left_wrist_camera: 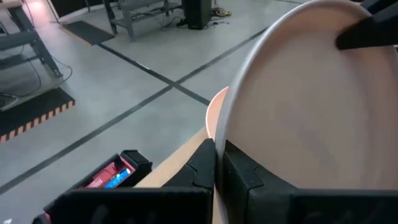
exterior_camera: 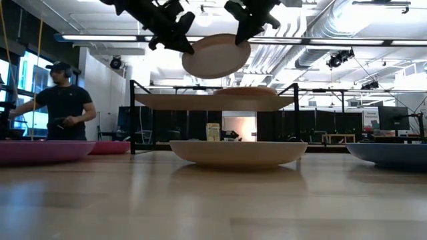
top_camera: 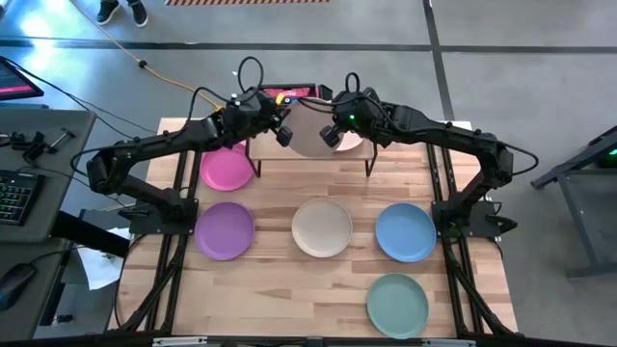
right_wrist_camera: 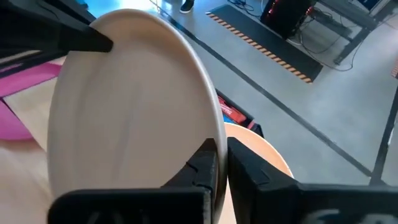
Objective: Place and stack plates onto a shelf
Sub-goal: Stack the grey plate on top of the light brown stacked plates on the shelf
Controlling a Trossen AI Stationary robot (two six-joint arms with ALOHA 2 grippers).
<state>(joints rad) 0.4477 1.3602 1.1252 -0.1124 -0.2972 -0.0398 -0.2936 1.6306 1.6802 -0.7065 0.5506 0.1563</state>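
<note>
The left gripper (top_camera: 285, 133) and the right gripper (top_camera: 329, 135) meet near the top centre of the high view, above the shelf (top_camera: 262, 148). Both are pinching the same beige plate (top_camera: 310, 135), each pressed together on an opposite edge of its rim. The left wrist view shows that arm's dark fingers (left_wrist_camera: 205, 165) clamped on the plate's rim, and the right wrist view shows the same for its own fingers (right_wrist_camera: 208, 163). In the low view the beige plate (exterior_camera: 215, 56) hangs tilted in the upper middle of the frame, clear above the shelf (exterior_camera: 213, 101), with a peach plate (exterior_camera: 244, 91) lying flat on the board beneath it.

Outward on the desk (top_camera: 289, 308), a pink plate (top_camera: 227, 169) lies just left of the shelf, partly under the left arm. Lower in the high view, a row runs left to right: a purple plate (top_camera: 225, 230), a cream plate (top_camera: 322, 227) and a blue plate (top_camera: 406, 231). A teal plate (top_camera: 396, 305) sits at the lower right.

At the far left of the low view a person (exterior_camera: 63, 107) in a dark shirt stands in the room behind the desk.
</note>
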